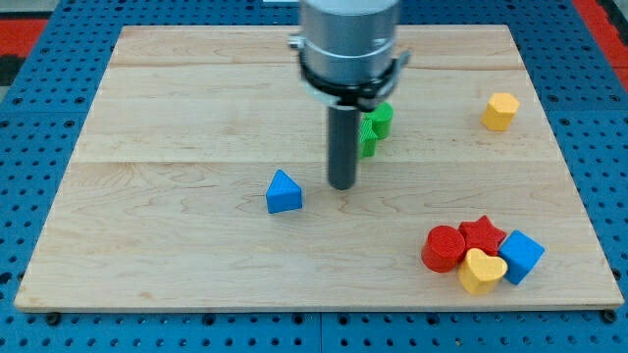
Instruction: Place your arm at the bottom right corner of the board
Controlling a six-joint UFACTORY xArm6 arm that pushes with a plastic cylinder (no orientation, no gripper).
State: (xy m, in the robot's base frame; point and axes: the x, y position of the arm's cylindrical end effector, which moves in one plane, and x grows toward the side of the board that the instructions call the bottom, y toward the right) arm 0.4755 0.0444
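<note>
Nearest: one yellow heart block [483,272]. Counted on wooden desk [177,245]: two yellow, two blue, two red, two green blocks. End effector in view; my tip [341,185] is set beside the blue triangular block [284,192].

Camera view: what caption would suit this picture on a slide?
My tip rests mid-board beside the blue triangular block, far from the bottom right corner of the board.
</note>
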